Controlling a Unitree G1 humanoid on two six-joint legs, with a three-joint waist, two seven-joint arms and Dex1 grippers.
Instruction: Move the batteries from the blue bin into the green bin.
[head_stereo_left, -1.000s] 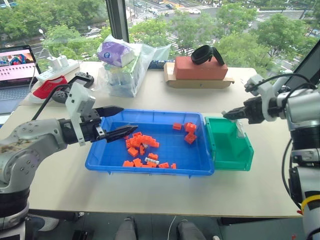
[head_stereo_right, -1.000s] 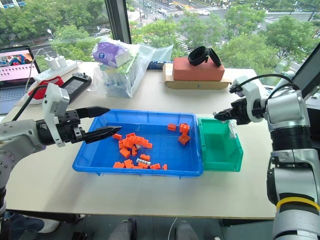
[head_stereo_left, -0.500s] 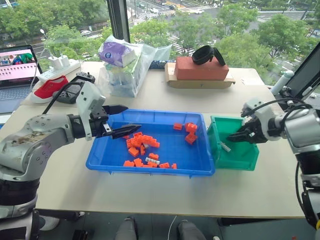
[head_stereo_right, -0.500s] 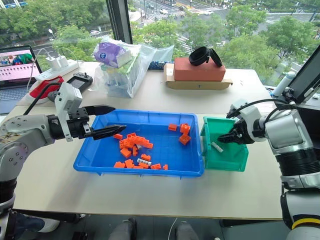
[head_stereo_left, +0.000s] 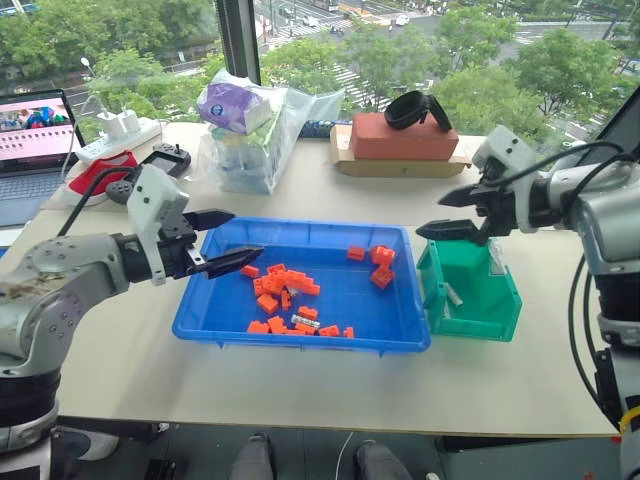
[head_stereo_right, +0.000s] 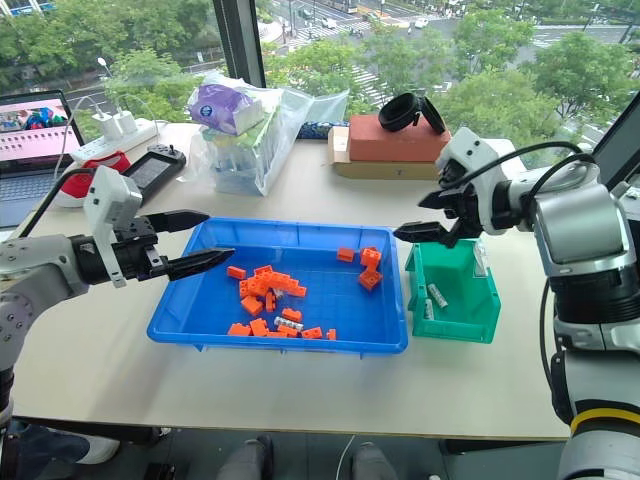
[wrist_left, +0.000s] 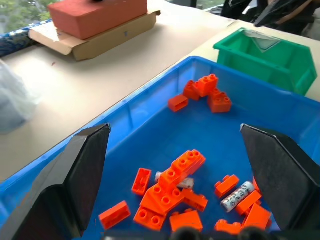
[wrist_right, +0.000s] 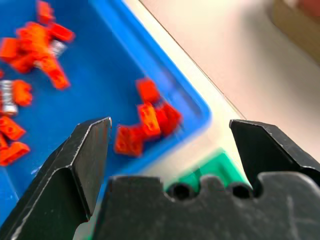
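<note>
The blue bin (head_stereo_left: 385, 338) sits mid-table, strewn with orange bricks (head_stereo_left: 280, 285). One grey-white battery (head_stereo_left: 305, 322) lies among the bricks near its front wall, also seen as the battery (wrist_left: 237, 196) in the left wrist view. The green bin (head_stereo_left: 490, 320) stands against the blue bin's right end, with batteries (head_stereo_right: 437, 296) lying on its floor. My left gripper (head_stereo_left: 245, 232) hovers open over the blue bin's left end. My right gripper (head_stereo_left: 430, 215) is open and empty above the green bin's far left corner, pointing toward the blue bin.
Behind the bins are a plastic bag of packets (head_stereo_left: 250, 130) and a red brick on cardboard (head_stereo_left: 400, 140) with a black strap on top. A laptop (head_stereo_left: 35, 130), power strip and controller lie at the far left. A window frame (head_stereo_left: 625, 120) stands at the right.
My right gripper dipped into the green bin, opened, left a battery there, then rose and swung left. My left gripper stayed open and shifted slightly left.
</note>
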